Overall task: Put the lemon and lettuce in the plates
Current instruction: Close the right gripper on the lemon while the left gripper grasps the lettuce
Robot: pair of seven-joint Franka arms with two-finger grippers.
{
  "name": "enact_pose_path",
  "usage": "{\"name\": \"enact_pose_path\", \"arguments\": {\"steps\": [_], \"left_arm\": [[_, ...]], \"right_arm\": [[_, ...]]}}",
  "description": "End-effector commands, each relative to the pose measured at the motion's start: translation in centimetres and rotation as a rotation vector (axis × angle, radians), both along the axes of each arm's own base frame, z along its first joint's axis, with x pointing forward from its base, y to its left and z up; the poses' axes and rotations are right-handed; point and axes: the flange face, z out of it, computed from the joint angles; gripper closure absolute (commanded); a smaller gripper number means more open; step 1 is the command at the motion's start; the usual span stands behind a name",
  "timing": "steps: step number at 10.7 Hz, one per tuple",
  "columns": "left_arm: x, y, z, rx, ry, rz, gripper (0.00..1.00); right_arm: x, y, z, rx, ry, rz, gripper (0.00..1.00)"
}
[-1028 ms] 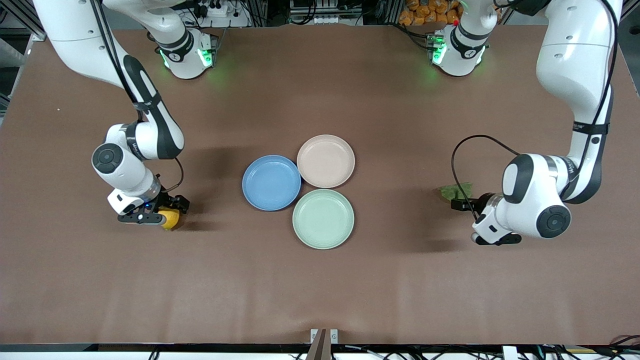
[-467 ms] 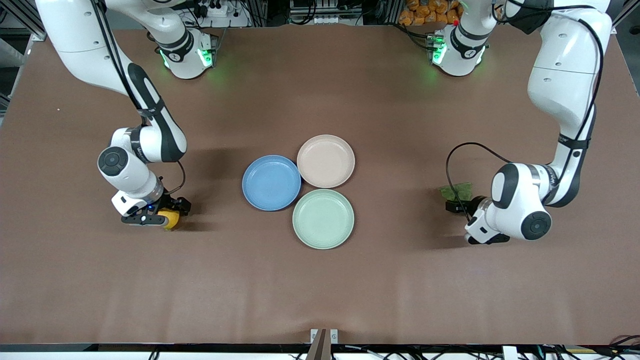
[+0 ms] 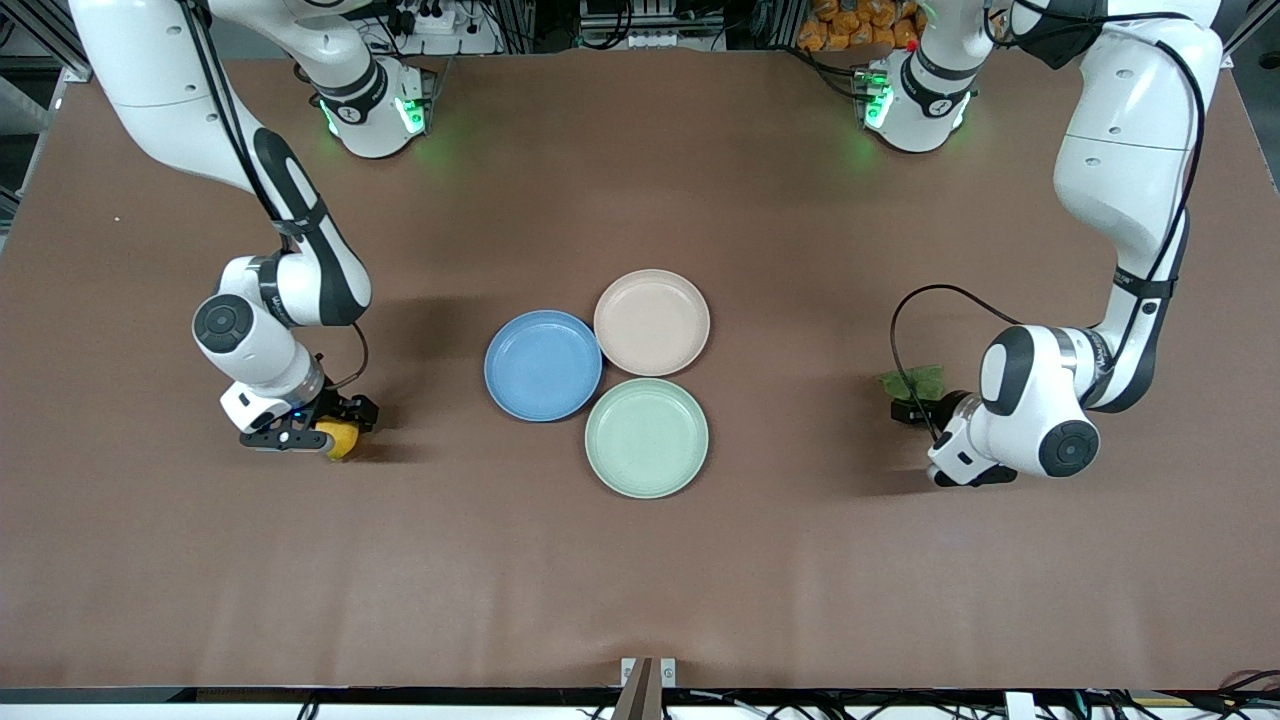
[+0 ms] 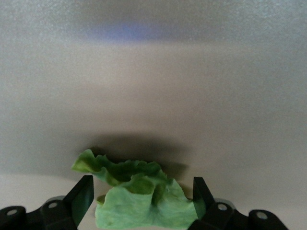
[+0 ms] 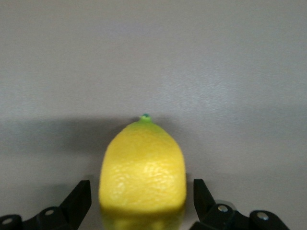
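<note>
We see the yellow lemon (image 3: 341, 437) lying on the table toward the right arm's end, its green-tipped nub (image 5: 145, 116) showing. The wrinkly green lettuce (image 3: 912, 381) lies toward the left arm's end. Between them the blue plate (image 3: 543, 365) and beige-pink plate (image 3: 652, 322) touch, both empty.

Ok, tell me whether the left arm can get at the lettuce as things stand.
Probably yes: the left gripper is open, with a finger on each side of the lettuce, and nothing lies between them.
</note>
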Motion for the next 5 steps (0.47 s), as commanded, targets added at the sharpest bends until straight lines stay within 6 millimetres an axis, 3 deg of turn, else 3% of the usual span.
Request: {"name": "enact_pose_path", "arguments": {"steps": [1, 2, 3, 5], "left_arm": [[-0.1, 0.8, 0.8, -0.012, -0.017, -0.03, 0.77], [-0.1, 0.7, 1.0, -0.011, -0.016, -0.034, 0.79], [0.1, 0.6, 1.6, -0.013, -0.024, -0.036, 0.8], [0.3, 0.9, 2.5, -0.014, -0.032, -0.036, 0.93]], "right_arm": [[0.5, -1.0, 0.2, -0.001, -0.012, 0.002, 0.62], [0.8, -0.9, 0.4, 0.001, -0.018, -0.001, 0.9], [1.1, -0.8, 0.7, 0.004, -0.023, -0.004, 1.0], [1.9, 0.5, 2.1, 0.018, -0.048, -0.022, 1.0]]}}
